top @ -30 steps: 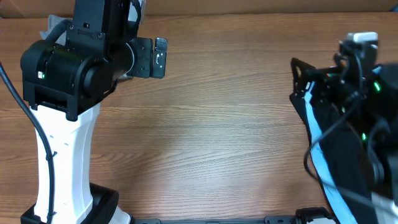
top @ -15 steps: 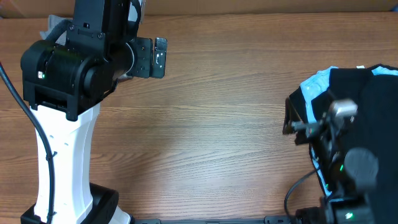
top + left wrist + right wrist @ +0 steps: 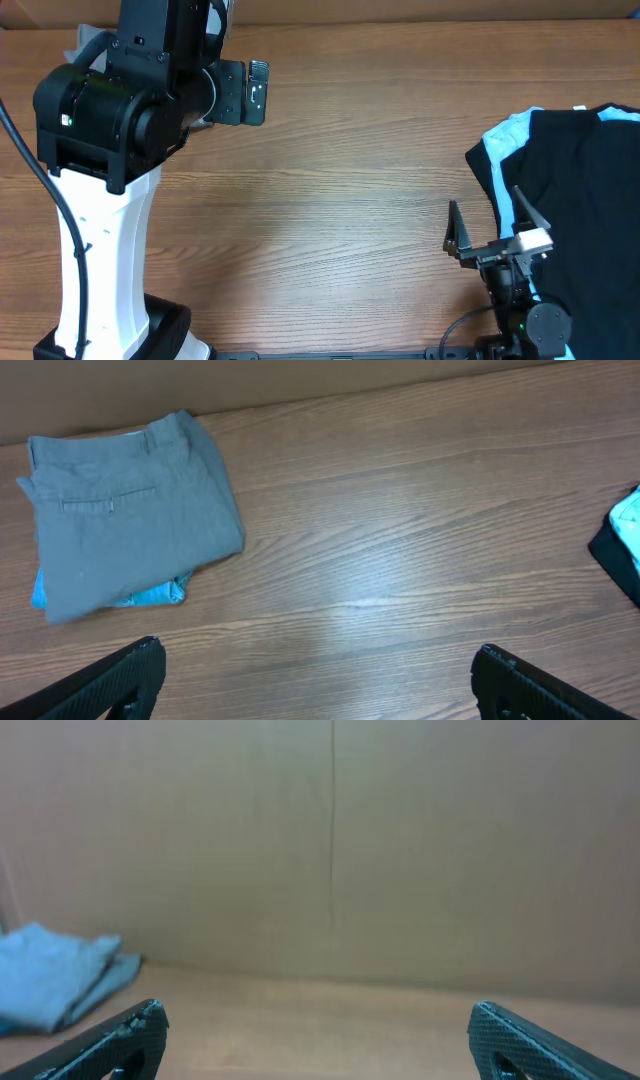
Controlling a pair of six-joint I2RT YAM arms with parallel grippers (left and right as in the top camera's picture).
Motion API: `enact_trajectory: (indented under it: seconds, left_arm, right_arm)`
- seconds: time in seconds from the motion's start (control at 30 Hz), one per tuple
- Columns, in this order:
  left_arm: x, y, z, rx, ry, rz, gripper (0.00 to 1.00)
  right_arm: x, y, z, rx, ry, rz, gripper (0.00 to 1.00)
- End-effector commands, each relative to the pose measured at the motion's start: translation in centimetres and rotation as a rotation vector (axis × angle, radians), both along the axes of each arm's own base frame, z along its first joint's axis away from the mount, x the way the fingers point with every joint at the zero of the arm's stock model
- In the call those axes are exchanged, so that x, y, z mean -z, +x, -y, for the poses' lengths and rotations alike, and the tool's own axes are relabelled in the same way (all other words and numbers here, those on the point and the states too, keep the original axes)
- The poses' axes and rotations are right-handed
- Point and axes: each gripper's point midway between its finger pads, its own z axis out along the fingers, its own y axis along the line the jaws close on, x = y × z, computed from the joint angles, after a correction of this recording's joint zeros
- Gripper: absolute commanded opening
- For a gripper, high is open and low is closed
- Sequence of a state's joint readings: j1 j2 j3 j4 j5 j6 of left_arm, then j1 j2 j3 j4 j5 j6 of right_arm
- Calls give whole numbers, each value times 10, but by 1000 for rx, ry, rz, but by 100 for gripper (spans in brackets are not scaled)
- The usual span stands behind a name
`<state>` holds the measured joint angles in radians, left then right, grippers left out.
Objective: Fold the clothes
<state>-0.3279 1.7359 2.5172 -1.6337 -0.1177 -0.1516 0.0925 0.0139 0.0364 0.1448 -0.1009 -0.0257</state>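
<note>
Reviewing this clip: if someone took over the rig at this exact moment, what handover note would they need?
Left gripper: open, empty.
Right gripper: open, empty, at the edge of the black garment.
Grey shorts: lying flat near the cardboard wall, on top of a blue piece.
Done: the shorts look folded.
Left: probably little on the shorts. The black garment lies loose, if it counts.
</note>
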Motion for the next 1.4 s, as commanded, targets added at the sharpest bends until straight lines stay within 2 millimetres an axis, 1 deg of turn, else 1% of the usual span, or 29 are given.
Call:
enact_trajectory:
  seconds: [0.0, 0.1, 0.17, 0.27, 0.37, 1.17, 1.3, 1.37]
  left_arm:
    - [2, 2, 0, -13, 1, -2, 100]
    - [2, 2, 0, -13, 2, -2, 100]
    - [2, 2, 0, -13, 2, -2, 100]
    - [2, 2, 0, -13, 2, -2, 100]
    - [2, 2, 0, -13, 2, -2, 100]
    - [2, 2, 0, -13, 2, -2, 100]
    - [7, -6, -4, -18, 21, -36, 100]
    - [2, -4, -9, -16, 57, -5, 100]
  right_arm:
    - [17, 3, -2, -13, 1, -43, 100]
    - [19, 3, -2, -11, 0, -48, 100]
    - [24, 4, -3, -13, -2, -72, 100]
    - [42, 6, -3, -12, -8, -145, 100]
    - [66, 7, -2, -10, -17, -244, 100]
    - [65, 7, -2, -8, -17, -241, 100]
    - [65, 7, -2, -8, -17, -241, 100]
    - [65, 7, -2, -8, -17, -241, 100]
